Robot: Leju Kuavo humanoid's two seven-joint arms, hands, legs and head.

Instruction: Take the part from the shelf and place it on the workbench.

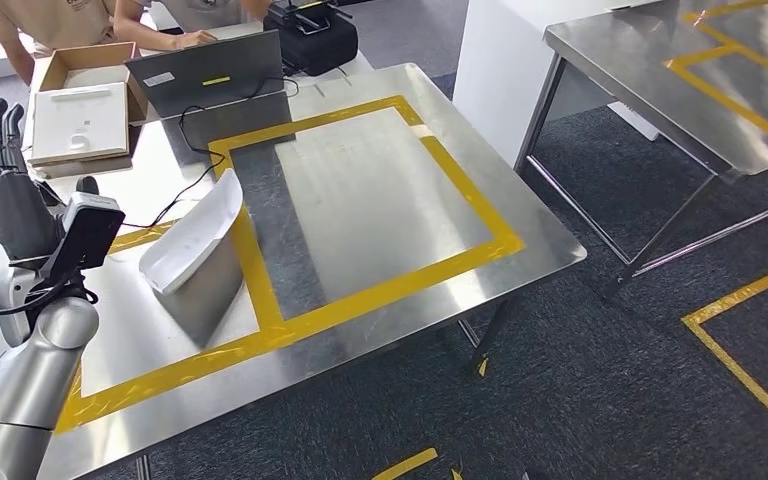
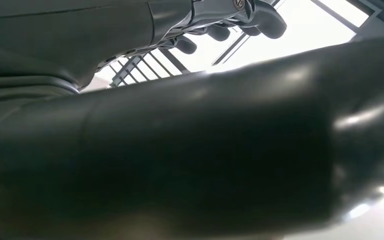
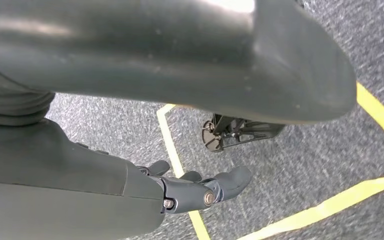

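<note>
Fingers [image 1: 2, 130] of the left hand [image 1: 15, 195] point up and lie apart, with nothing between them; the hand stands raised at the near left edge of the worktop [image 1: 380, 200], apart from the part. The right hand [image 3: 195, 192] hangs low over the grey carpet [image 3: 305, 165], its fingers [image 3: 232, 181] a little curled but holding nothing, with yellow floor tape [image 3: 172, 145] beneath it. Just beside the left hand, toward the middle of the worktop, the white curved part [image 1: 192, 232] rests on the steel surface, leaning on its edge, and it touches or overlaps the left strip of the yellow tape square [image 1: 250, 255]. I judge that the placing step is finished or nearly finished, because the part is already on the worktop and no hand grips it. The next move probably calls only for drawing the left arm down and away without brushing the part, which looks light and could tip. Farther back stand a grey laptop [image 1: 210, 72], an open cardboard box [image 1: 80, 115] with a white box inside, and a black case [image 1: 312, 38]. Behind these, people's arms [image 1: 165, 38] rest near the laptop. A second steel table [image 1: 690, 80] stands far right.
</note>
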